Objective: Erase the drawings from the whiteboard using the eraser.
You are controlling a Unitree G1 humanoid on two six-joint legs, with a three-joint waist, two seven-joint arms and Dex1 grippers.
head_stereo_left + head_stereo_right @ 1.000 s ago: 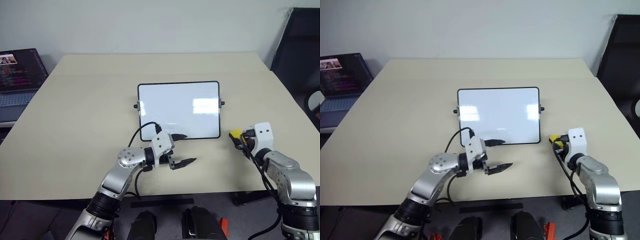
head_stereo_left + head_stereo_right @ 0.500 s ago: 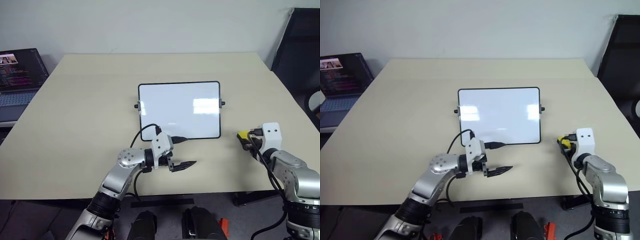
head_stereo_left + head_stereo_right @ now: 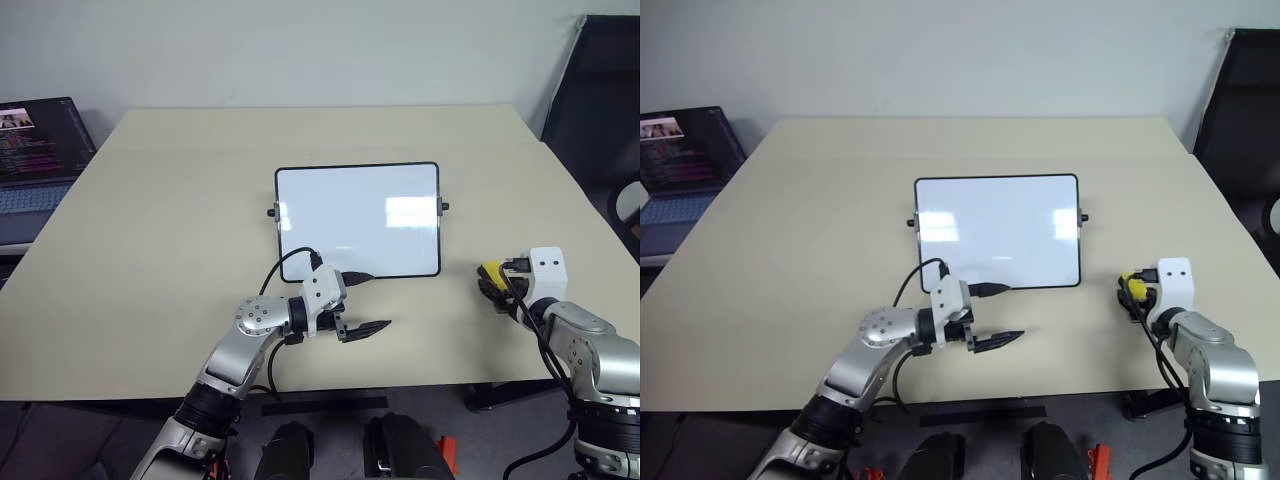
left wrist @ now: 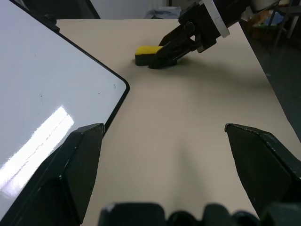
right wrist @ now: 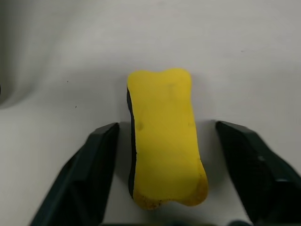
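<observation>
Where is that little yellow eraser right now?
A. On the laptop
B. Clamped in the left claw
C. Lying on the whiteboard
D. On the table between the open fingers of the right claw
D: the eraser lies on the table between the right claw's spread fingers, which stand clear of its sides.

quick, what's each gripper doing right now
Left gripper: open, holding nothing, beside the whiteboard.
Right gripper: open, fingers either side of the eraser, not gripping it.
</observation>
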